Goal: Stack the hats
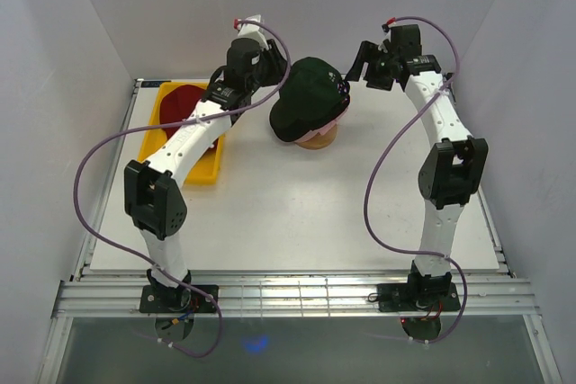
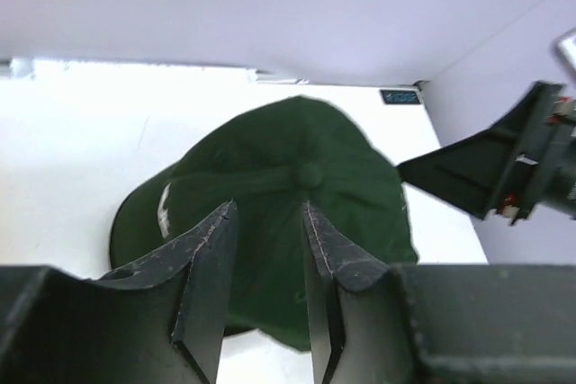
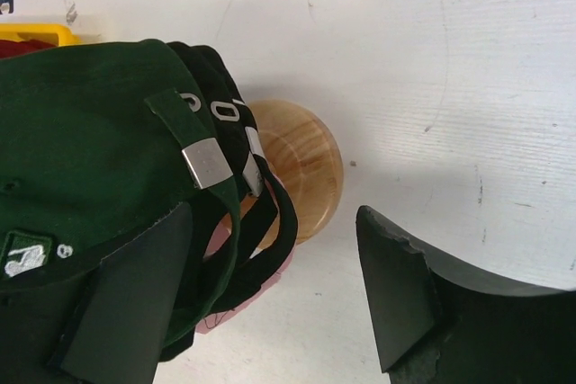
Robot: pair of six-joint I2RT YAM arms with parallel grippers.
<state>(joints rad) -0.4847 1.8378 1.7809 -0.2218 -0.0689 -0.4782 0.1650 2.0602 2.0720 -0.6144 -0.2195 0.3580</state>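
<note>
The dark green hat (image 1: 306,96) is being carried on top of the wooden stand (image 3: 306,164). It is lying over black hats (image 3: 209,67), whose back straps are showing beneath its own strap at the stand's rim.

The left gripper (image 2: 268,213) is being held just above the green hat's crown, over the stand. Its jaws are parted by a narrow gap, and nothing is being pinched between them.

The right gripper (image 3: 270,222) is being held at the stand's right side, beside the hats' back straps. Its jaws are spread wide, and nothing is being gripped. One finger is lying over the green hat's rear edge, though whether it is touching cannot be told. The other is hanging clear of the stand, over the bare table (image 1: 297,213).

A red hat (image 1: 180,99) is being kept in the yellow tray (image 1: 202,164), to the left of the stand.
</note>
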